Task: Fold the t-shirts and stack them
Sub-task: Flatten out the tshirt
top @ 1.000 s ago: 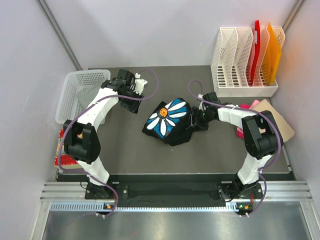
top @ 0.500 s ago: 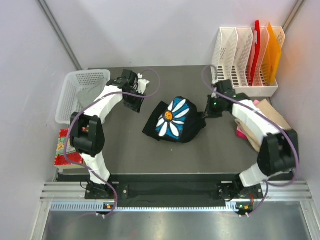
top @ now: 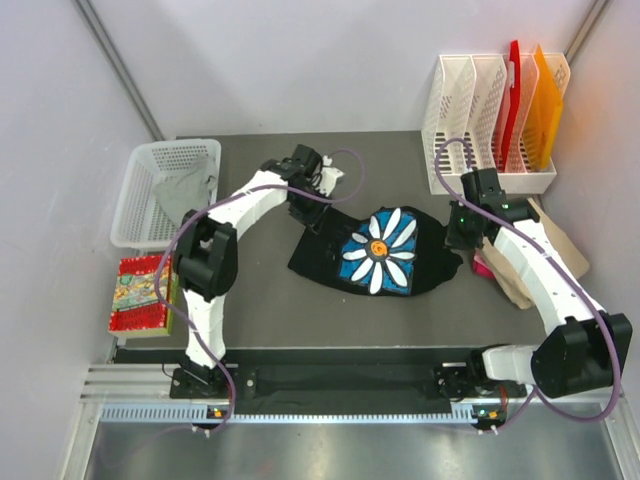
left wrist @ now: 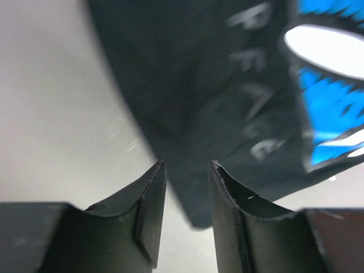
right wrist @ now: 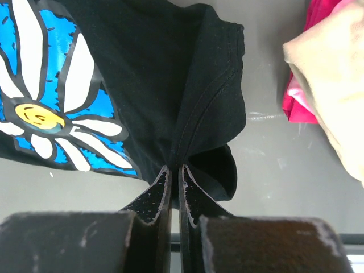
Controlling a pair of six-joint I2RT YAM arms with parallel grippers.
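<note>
There are four shirts: black (top: pixel 322 252), grey (top: pixel 185 190), tan (right wrist: pixel 333 74), pink (right wrist: pixel 297 105). One basket (top: pixel 135 218), one packet (top: pixel 140 296) and one file rack (top: pixel 480 115) make up the rest.

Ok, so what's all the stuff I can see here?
black t-shirt: one, black with white-and-blue daisy, table middle
grey t-shirt: one, grey, in the basket
tan t-shirt: one, tan, right side, over the pink one
pink t-shirt: one, pink, under the tan one
basket: one, white mesh, far left
packet: one, red patterned, near left edge
file rack: one, white, far right corner
red folder: one, red, in the file rack
orange folder: one, orange, beside it
table: one, dark grey, under everything
left tool: one, black, open, by the black t-shirt's left edge
right tool: one, black, shut on the black t-shirt's right edge
</note>
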